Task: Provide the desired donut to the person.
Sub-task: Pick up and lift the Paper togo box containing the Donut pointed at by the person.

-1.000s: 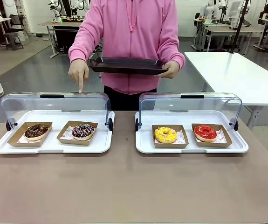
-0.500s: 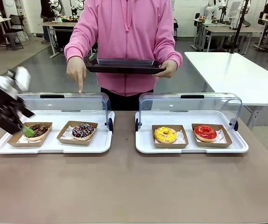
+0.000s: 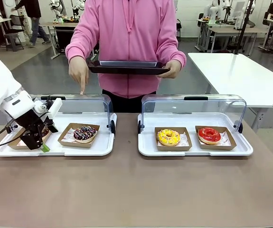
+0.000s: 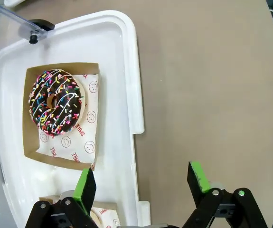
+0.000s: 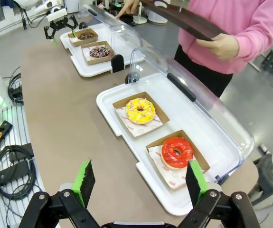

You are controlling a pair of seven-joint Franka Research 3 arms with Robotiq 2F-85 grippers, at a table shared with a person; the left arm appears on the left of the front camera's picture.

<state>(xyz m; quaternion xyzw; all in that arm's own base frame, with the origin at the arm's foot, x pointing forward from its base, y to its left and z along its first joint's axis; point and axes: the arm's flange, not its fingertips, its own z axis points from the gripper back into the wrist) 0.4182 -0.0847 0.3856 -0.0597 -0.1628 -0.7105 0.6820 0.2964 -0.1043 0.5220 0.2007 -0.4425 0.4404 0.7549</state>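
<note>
The person [image 3: 129, 42] in a pink hoodie holds a dark tray [image 3: 129, 67] in one hand. The other hand's finger [image 3: 82, 88] points down over the left case, above the chocolate sprinkle donut [image 3: 84, 132] [image 4: 55, 102]. My left gripper [image 3: 39, 143] [image 4: 142, 183] is open and hangs over the front left of that case, covering most of the plain chocolate donut [image 5: 85, 35]. The sprinkle donut lies just beyond its left finger. My right gripper [image 5: 140, 183] is open and high above the table edge, near the yellow donut [image 5: 140, 110] and red donut [image 5: 176, 152].
Two white serving trays [image 3: 103, 145] [image 3: 148, 147] with raised clear lids [image 3: 70, 107] [image 3: 193, 107] sit side by side. Each donut lies in its own cardboard box. Bare brown tabletop [image 3: 136, 190] stretches in front. Cables and tools [image 5: 5, 161] lie beside the table.
My left arm has come in from the left and dropped to the front left corner of the left case. The person still points and holds the tray.
</note>
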